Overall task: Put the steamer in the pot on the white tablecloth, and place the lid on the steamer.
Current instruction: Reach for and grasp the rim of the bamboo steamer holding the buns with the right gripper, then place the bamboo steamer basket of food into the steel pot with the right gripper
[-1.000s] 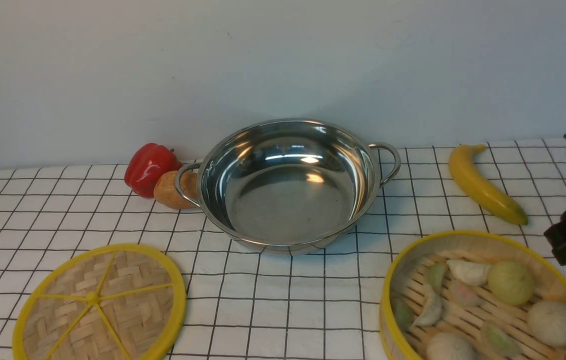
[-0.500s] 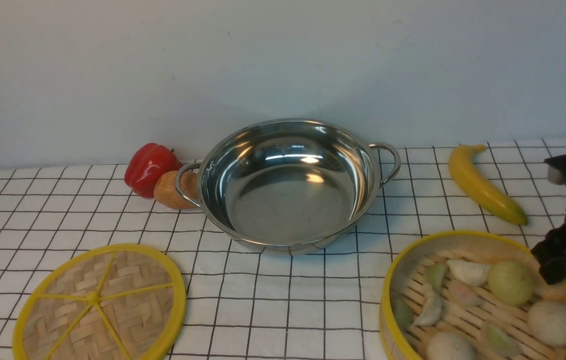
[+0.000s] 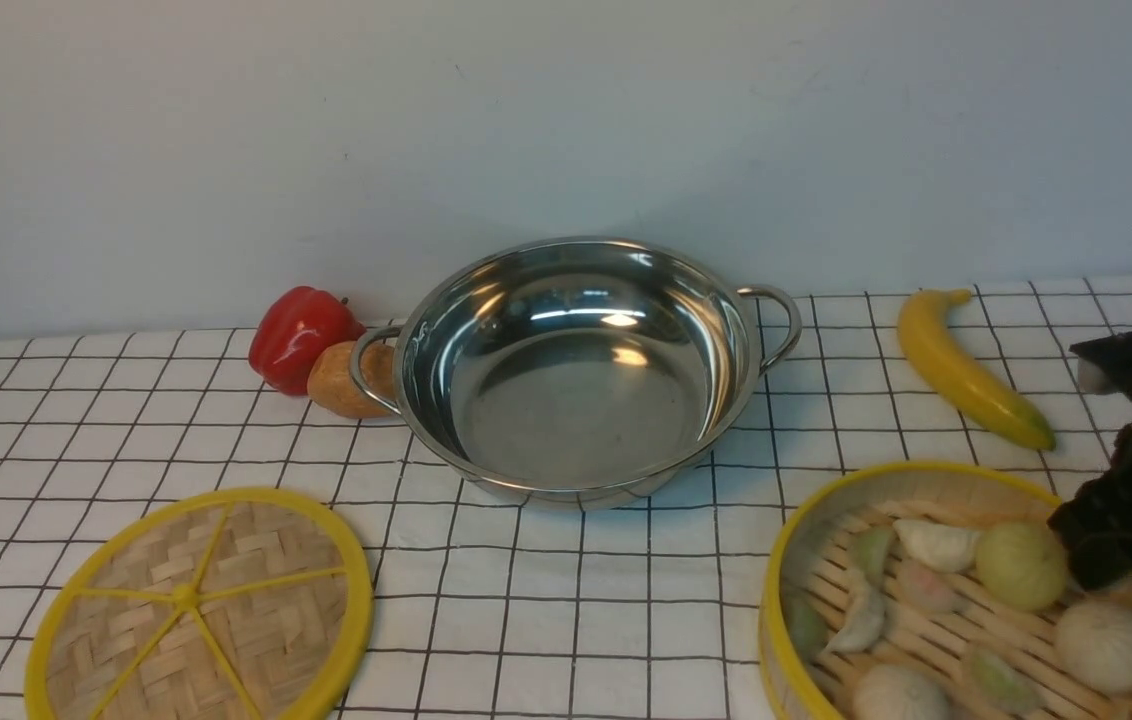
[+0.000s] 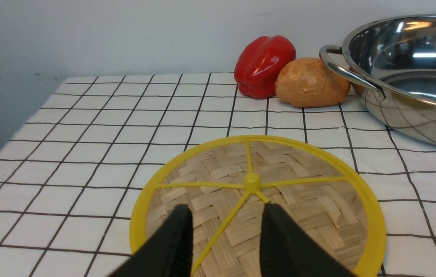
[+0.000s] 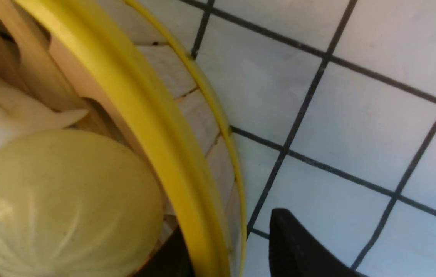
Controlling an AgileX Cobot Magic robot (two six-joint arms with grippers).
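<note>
Right hand straddles the steamer rim, unclenched (one finger inside); left hand hangs released in front of the lid.

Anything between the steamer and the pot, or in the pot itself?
Nothing visible. Only bare white tablecloth lies between the steamer and the pot, and the pot is empty. The banana sits right of that path. The right gripper straddles the steamer's rim, fingers open.
</note>
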